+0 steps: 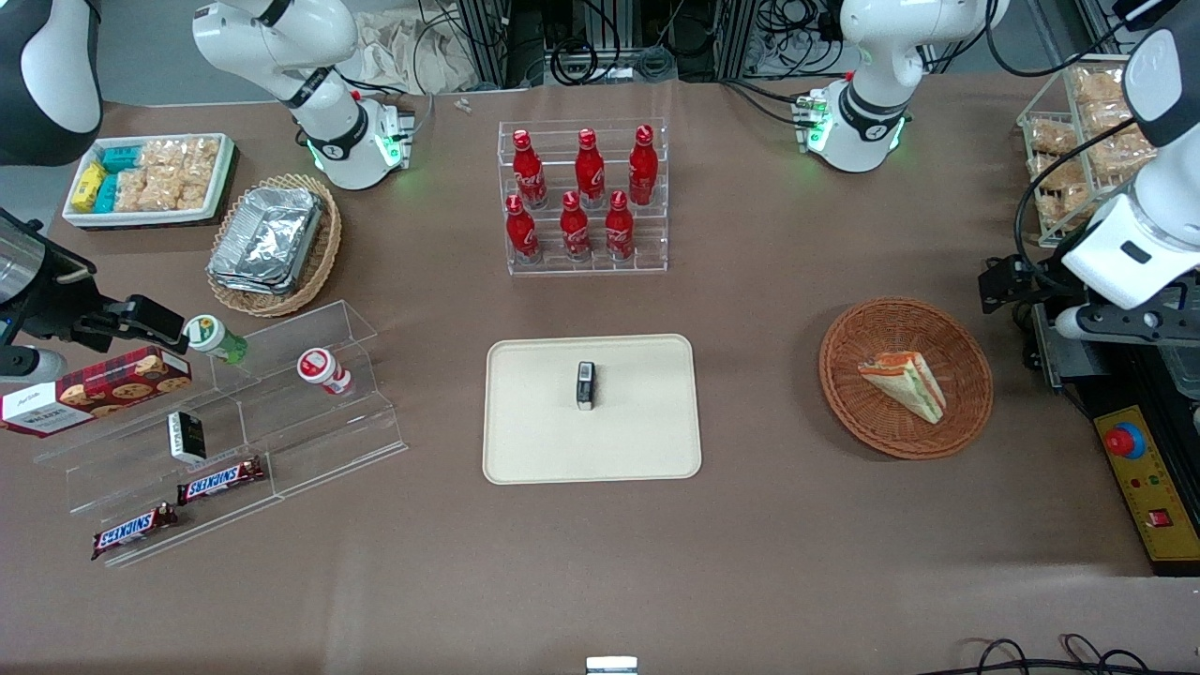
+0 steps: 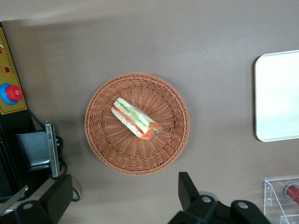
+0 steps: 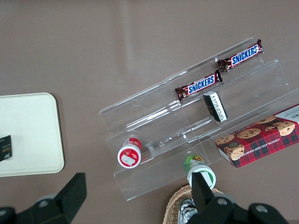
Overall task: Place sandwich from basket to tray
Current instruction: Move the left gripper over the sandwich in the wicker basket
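Nothing of the job is done yet: the tray (image 1: 525, 441) holds only a small dark packet (image 1: 585, 385), the sandwich (image 1: 906, 382) lies in the basket (image 1: 966, 412), and the gripper (image 2: 126, 198) hangs above, jaws wide apart, empty.

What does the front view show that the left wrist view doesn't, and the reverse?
Of the two, only the front view shows the small dark box standing on the tray, the whole rack of red bottles and the foil trays in a tan basket.

Only the left wrist view shows from close up the left arm's pincer, open, hovering above the table beside the basket.

Both show the sandwich lying in the reddish-brown basket, the cream tray and the red emergency button.
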`<state>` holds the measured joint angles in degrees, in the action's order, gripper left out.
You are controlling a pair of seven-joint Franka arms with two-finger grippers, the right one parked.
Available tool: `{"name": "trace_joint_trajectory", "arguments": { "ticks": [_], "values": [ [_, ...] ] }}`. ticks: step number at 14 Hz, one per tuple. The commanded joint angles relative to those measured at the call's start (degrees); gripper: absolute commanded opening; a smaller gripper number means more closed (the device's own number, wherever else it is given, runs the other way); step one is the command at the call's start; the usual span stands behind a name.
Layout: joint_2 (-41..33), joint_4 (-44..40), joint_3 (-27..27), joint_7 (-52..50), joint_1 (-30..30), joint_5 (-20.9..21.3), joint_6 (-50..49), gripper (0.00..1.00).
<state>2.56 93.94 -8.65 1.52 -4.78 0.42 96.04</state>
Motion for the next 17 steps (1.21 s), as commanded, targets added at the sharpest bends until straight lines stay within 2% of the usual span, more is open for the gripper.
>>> {"name": "trace_joint_trajectory", "arguments": {
  "ticks": [1, 6, 8, 10, 17],
  "values": [
    [0.61, -2.10, 0.13, 0.32, -0.05, -0.60, -1.99, 1.00],
    [3.24, -4.03, 0.21, -0.11, -0.14, -0.50, -2.08, 1.00],
    [3.24, -1.93, 0.22, -1.35, -0.84, 0.28, -1.56, 1.00],
    [2.55, 3.93, 0.30, -2.83, -1.19, -0.59, 5.26, 1.00],
    [2.01, 21.35, 0.22, -32.32, -1.81, -1.12, 25.40, 1.00]
  ]
}}
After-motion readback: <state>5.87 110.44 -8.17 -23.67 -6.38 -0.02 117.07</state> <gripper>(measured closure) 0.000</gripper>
